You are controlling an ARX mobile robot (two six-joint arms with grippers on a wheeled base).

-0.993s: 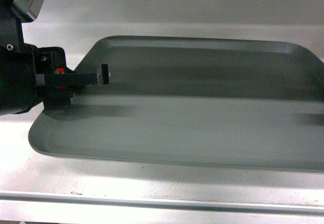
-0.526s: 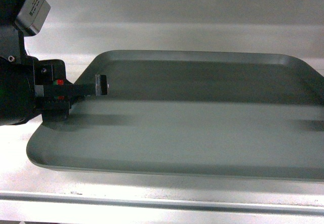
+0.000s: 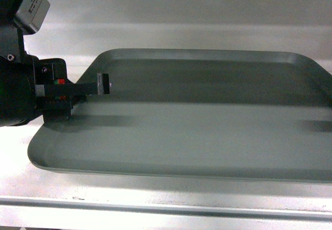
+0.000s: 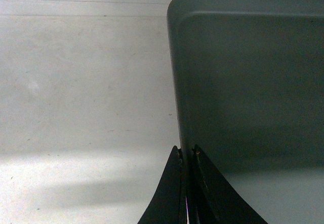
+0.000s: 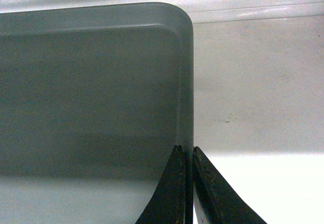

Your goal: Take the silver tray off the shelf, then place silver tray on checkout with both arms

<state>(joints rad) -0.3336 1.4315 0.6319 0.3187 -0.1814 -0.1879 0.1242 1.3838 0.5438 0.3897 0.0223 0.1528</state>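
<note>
Left wrist view — silver tray (image 4: 243, 82) rim pinched in left tool (image 4: 186, 155).

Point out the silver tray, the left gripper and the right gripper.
silver tray (image 3: 197, 121), head view, on its flat floor.
left gripper (image 4: 186, 155), left wrist view, at the fingertips pinching the tray's rim.
right gripper (image 5: 186, 152), right wrist view, at the fingertips pinching the opposite rim.
</note>
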